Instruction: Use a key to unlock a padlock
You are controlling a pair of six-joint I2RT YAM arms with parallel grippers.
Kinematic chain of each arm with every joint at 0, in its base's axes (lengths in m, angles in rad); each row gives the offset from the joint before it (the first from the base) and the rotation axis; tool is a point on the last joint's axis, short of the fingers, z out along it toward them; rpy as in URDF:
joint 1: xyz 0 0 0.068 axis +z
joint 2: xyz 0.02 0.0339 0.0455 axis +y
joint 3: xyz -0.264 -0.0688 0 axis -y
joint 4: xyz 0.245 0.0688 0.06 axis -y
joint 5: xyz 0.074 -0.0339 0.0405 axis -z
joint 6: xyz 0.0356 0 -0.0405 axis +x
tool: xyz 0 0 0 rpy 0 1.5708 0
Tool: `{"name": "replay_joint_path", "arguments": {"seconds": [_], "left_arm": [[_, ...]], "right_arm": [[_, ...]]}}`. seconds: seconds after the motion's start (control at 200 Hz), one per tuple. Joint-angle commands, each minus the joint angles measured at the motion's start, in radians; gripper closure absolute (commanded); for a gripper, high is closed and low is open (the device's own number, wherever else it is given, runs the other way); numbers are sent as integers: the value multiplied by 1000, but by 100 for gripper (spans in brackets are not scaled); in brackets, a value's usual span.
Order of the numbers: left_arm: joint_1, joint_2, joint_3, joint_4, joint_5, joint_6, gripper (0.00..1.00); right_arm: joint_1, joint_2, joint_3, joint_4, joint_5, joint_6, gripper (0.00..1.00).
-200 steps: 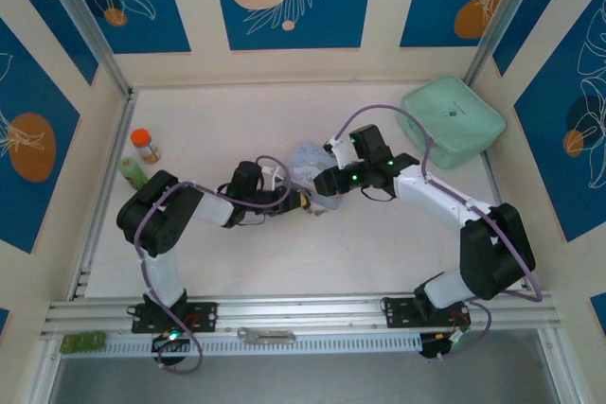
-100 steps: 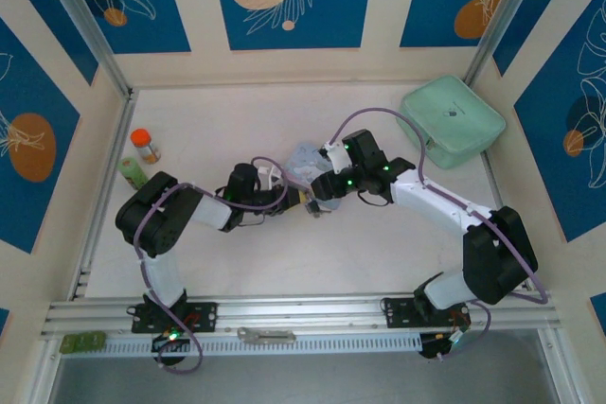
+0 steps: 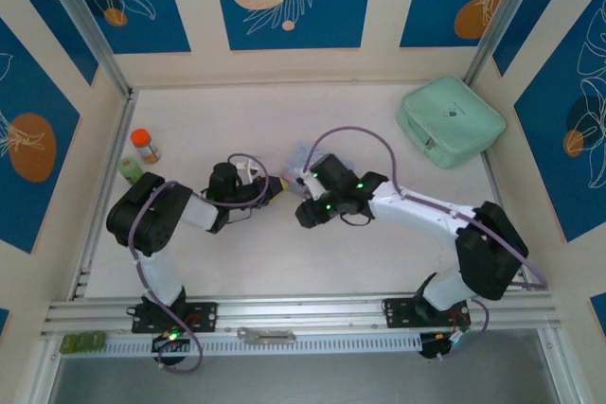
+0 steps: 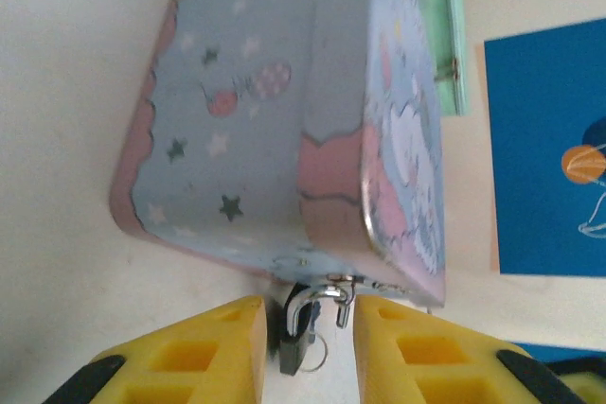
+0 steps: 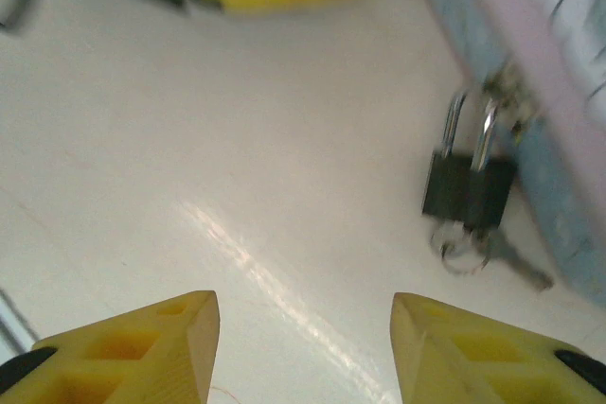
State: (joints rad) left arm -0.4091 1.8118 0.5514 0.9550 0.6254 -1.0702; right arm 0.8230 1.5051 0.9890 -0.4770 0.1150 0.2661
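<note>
A small blackish padlock (image 5: 467, 188) with a silvery metal shackle is hanging from the hasp of a pale blue tin box (image 4: 256, 130) printed with stars, balloons and pink scalloped trim. The tin is sitting near the middle of the white table (image 3: 237, 253), a little towards the far edge. The padlock's body is lying on the table surface just beside the tin's wall. A thin silvery key (image 5: 516, 265) with a small wire ring is sticking out at the padlock's lower end. The blur is hiding whether it is seated in the keyhole.

The left gripper (image 4: 308, 307) is pointing at the tin's hasp. Its yellow fingers (image 4: 218, 347) are standing a narrow gap apart on either side of the padlock, not pressing on it as far as the left wrist view shows.

The right gripper (image 5: 303, 305) is hovering low over bare table with its jaws spread wide and holding nothing. The padlock and key are lying ahead of it and off to one side.

A mint-green zipped pouch (image 3: 452, 122) is resting near the far right corner of the table. An orange-capped bottle (image 3: 144, 145) and a small green object (image 3: 131, 169) are standing by the left edge.
</note>
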Motion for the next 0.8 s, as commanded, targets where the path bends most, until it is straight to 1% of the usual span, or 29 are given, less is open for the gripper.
{"name": "replay_joint_path", "arguments": {"seconds": [0.0, 0.11, 0.23, 0.47, 0.485, 0.51, 0.53, 0.535, 0.54, 0.545, 0.55, 0.56, 0.575, 0.795], "left_arm": [[21, -52, -15, 34, -61, -7, 71], [23, -53, -10, 51, -68, -21, 70], [24, -32, -24, 122, -62, -60, 70], [23, 17, -61, 219, -70, -99, 70], [24, 19, -61, 221, -68, -100, 67], [24, 23, -61, 224, -66, -101, 51], [23, 24, -61, 225, -63, -100, 34], [23, 24, -61, 225, -63, -100, 32], [23, 24, -61, 226, -63, -99, 25], [23, 24, -61, 227, -63, -99, 13], [23, 24, -60, 227, -62, -99, 6], [24, 24, -59, 228, -62, -98, 1], [23, 23, -60, 227, -62, -97, 0], [32, -10, -53, 159, -79, -64, 0]], "right_arm": [[51, 103, 53, -113, 192, 108, 49], [87, 198, 122, -155, 306, 128, 49], [115, 272, 197, -194, 413, 120, 49], [115, 356, 256, -179, 491, 91, 48], [114, 360, 260, -177, 493, 88, 48], [113, 366, 264, -176, 500, 86, 48], [111, 371, 266, -172, 504, 84, 48], [111, 373, 267, -170, 505, 83, 48], [110, 373, 267, -168, 506, 82, 48], [109, 374, 267, -168, 506, 81, 48], [109, 375, 267, -166, 506, 80, 48], [109, 375, 267, -163, 506, 79, 48], [109, 379, 266, -158, 505, 75, 48], [95, 400, 247, -134, 500, 69, 50]]}}
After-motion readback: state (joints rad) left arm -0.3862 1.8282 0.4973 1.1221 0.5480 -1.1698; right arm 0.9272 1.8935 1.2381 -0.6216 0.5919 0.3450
